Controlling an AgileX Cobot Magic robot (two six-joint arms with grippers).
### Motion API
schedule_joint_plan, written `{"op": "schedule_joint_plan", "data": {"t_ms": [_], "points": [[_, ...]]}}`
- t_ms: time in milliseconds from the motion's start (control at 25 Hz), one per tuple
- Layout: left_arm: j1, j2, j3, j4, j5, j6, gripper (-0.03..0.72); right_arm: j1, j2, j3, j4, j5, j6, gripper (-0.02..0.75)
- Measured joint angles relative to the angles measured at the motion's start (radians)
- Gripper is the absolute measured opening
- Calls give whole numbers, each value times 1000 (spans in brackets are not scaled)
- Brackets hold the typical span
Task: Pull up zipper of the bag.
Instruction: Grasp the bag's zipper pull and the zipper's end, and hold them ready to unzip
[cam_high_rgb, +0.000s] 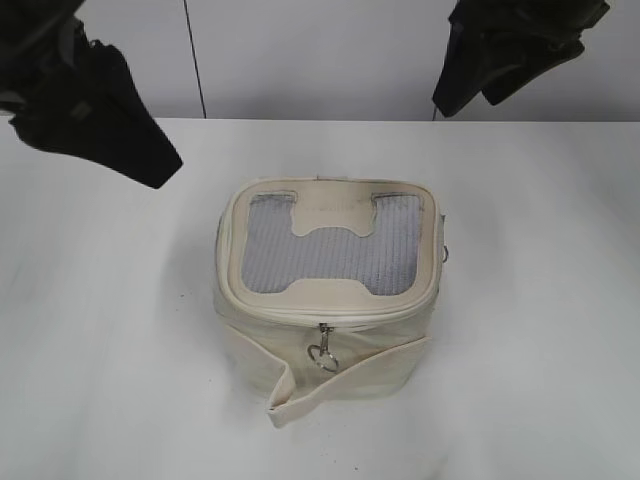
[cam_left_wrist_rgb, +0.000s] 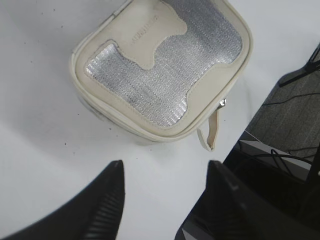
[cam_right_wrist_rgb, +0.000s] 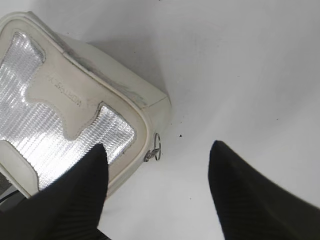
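Observation:
The small boxy cream bag (cam_high_rgb: 330, 300) stands at the middle of the white table, its lid showing a roughly H-shaped grey mesh panel between cream patches. The cream zipper track (cam_high_rgb: 320, 318) runs round the lid edge. One silver ring pull (cam_high_rgb: 323, 352) hangs at the front middle; another (cam_high_rgb: 447, 252) sits on the right side and shows in the right wrist view (cam_right_wrist_rgb: 155, 150). A loose strap (cam_high_rgb: 340, 385) lies along the front. My left gripper (cam_left_wrist_rgb: 165, 167) is open, high at the bag's left. My right gripper (cam_right_wrist_rgb: 157, 150) is open, high at its right, above the ring pull.
The white table (cam_high_rgb: 100, 350) reaches a pale wall behind. In the left wrist view the table's edge shows, with dark equipment and cables (cam_left_wrist_rgb: 285, 165) beyond it. The bag's strap end (cam_left_wrist_rgb: 210, 135) hangs near that edge.

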Motion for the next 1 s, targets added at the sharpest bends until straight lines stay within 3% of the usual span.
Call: {"op": "schedule_joint_plan", "data": {"t_ms": [240,560,800,1000], "points": [[0,0,0,0,-23,0,403,1,-26,7,0,0,16,495],[0,47,0,0,-222,0,403,1,-93,26,0,0,20,495],[0,147,-6,-10,-317,0,403,1,-171,132,-13,0,22,495],[0,256,-94,-13,-301,13,403,1,-268,256,-46,0,25,495]]}}
